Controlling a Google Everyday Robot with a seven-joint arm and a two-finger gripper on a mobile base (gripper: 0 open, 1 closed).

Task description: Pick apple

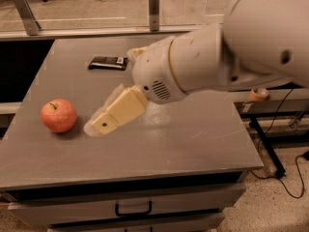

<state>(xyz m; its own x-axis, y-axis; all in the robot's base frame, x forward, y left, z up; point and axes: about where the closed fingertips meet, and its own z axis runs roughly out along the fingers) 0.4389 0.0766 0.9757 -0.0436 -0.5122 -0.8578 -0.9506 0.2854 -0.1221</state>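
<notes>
The apple [58, 115] is round and red-pink with a yellowish blush and a short dark stem. It sits on the grey table [145, 149] near its left edge. My gripper [99, 124], with cream-coloured fingers, reaches in from the right on the big white arm [217, 62]. Its tips are just to the right of the apple, a small gap apart from it, well above the table.
A flat dark packet [108, 62] lies at the back of the table. A metal rail with posts [153, 6] runs behind the table. A drawer with a black handle [133, 209] is below the front edge. Cables and a stand leg [270, 153] are on the floor at the right.
</notes>
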